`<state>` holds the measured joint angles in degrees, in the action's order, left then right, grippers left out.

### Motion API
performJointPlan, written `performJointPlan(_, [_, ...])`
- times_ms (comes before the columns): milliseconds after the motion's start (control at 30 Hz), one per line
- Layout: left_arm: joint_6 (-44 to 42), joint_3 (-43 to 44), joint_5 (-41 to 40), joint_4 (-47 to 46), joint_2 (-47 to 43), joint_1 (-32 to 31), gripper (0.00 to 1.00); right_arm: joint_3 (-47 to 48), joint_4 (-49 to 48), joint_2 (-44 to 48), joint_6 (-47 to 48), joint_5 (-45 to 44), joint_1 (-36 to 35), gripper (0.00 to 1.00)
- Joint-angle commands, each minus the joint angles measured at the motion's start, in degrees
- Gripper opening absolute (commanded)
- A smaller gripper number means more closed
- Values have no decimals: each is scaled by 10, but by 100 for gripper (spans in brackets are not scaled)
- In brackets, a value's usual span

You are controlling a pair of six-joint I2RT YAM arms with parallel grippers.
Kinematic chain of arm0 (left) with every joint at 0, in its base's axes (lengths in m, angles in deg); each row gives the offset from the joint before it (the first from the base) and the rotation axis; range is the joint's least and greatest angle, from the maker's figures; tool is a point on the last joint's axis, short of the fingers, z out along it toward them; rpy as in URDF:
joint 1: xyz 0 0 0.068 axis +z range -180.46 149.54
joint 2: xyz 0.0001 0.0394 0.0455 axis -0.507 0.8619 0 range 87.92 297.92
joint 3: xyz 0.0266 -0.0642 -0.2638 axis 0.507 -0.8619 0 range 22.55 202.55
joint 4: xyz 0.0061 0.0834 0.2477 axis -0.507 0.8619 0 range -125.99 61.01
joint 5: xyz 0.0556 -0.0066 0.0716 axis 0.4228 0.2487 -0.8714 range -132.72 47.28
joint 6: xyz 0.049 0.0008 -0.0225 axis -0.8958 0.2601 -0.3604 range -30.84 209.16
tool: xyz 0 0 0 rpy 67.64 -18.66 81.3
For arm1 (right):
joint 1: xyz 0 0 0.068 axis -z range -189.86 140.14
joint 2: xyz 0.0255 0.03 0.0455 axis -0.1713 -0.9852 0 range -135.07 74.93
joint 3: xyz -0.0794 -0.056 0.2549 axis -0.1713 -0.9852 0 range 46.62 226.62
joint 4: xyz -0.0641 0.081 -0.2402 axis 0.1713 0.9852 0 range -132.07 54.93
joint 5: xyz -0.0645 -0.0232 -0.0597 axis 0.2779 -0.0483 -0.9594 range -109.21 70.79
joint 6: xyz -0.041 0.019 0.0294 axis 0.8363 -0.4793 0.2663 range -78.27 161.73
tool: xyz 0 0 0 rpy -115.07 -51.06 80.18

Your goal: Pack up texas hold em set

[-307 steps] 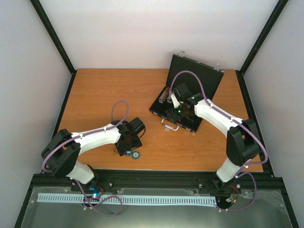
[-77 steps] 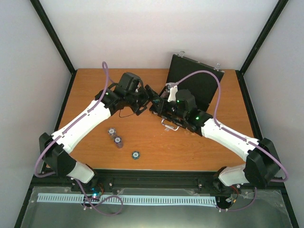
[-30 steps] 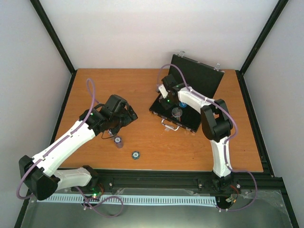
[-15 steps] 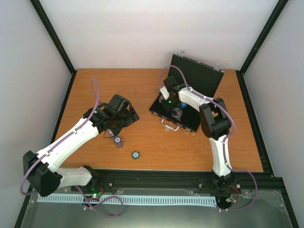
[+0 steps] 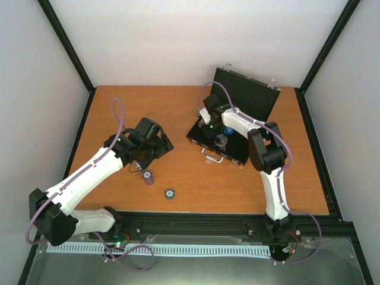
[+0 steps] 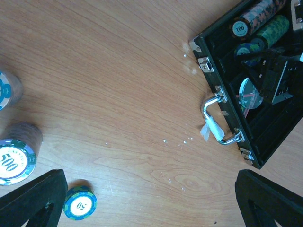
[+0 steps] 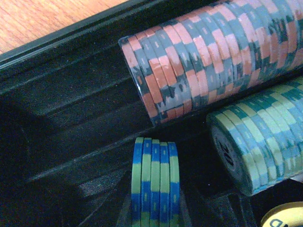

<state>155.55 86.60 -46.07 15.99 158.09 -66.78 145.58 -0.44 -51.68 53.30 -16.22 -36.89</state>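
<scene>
Right hand (image 7: 154,208), its fingers mostly cut off by the frame edge, pinches a small blue-green chip stack (image 7: 154,179) inside the open case (image 5: 252,98). Left hand (image 5: 154,146), spread wide, hovers left of the case over loose chips (image 6: 14,158) on the bench (image 5: 119,107), partly hiding them.

The left pincer (image 6: 151,199) gapes wide; the right pincer (image 7: 151,213) pinches chips (image 7: 152,177).
</scene>
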Motion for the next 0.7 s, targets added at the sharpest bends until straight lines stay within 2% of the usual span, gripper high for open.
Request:
performJointPlan(0, [-2, -5, 6, 6, -4, 5, 100, 5, -6, -18, -4, -42, 6, 10])
performJointPlan(400, [1, -9, 4, 9, -11, 5, 100, -1, -15, -3, -16, -59, 7, 31])
performJointPlan(667, [6, -17, 5, 7, -17, 6, 100, -21, -34, 27, -21, -60, 7, 34])
